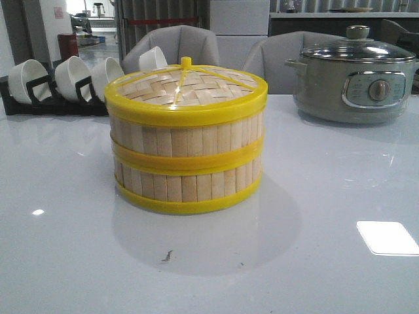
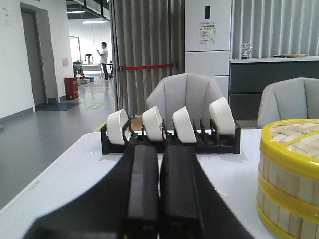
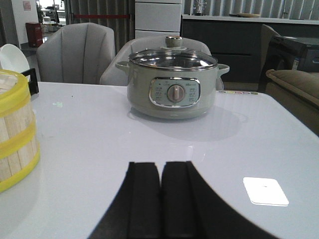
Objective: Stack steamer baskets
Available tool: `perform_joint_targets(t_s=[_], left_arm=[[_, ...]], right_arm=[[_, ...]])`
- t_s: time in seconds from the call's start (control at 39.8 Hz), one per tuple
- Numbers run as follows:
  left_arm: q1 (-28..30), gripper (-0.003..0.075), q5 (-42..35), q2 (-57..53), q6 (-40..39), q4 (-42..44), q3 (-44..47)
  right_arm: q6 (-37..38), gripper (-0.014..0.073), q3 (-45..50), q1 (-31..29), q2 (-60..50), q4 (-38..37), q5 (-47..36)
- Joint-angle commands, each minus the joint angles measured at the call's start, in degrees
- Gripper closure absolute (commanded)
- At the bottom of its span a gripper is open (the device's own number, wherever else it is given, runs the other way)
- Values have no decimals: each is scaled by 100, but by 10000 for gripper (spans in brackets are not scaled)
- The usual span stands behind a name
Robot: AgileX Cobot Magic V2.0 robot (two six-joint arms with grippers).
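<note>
Two steamer baskets (image 1: 186,160) stand stacked one on the other at the middle of the white table, with the flat woven lid (image 1: 186,88) and its yellow knob on top. The stack also shows at the edge of the left wrist view (image 2: 289,179) and of the right wrist view (image 3: 15,134). My left gripper (image 2: 159,149) is shut and empty, apart from the stack, facing the bowl rack. My right gripper (image 3: 160,167) is shut and empty, apart from the stack, facing the pot. Neither gripper shows in the front view.
A black rack with white bowls (image 1: 62,82) stands at the back left, also in the left wrist view (image 2: 169,132). A grey electric pot with glass lid (image 1: 353,78) stands at the back right, also in the right wrist view (image 3: 172,84). Grey chairs stand behind the table (image 1: 294,261).
</note>
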Motion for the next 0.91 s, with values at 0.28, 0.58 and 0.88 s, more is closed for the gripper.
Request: perform_joint_targets(t_s=[0.28,0.58,0.88], left_arm=[[3,636,-454,-71,-2,-2,16],[3,636,-454,-71,-2,-2,16],[3,636,-454,-71,-2,-2,16]], right_arm=[[-561,541,-86,-28,-121,239,-514],[-538,541,-86,-28,-121,239,-583],[-538,541,-86,-28,-121,239,-552]])
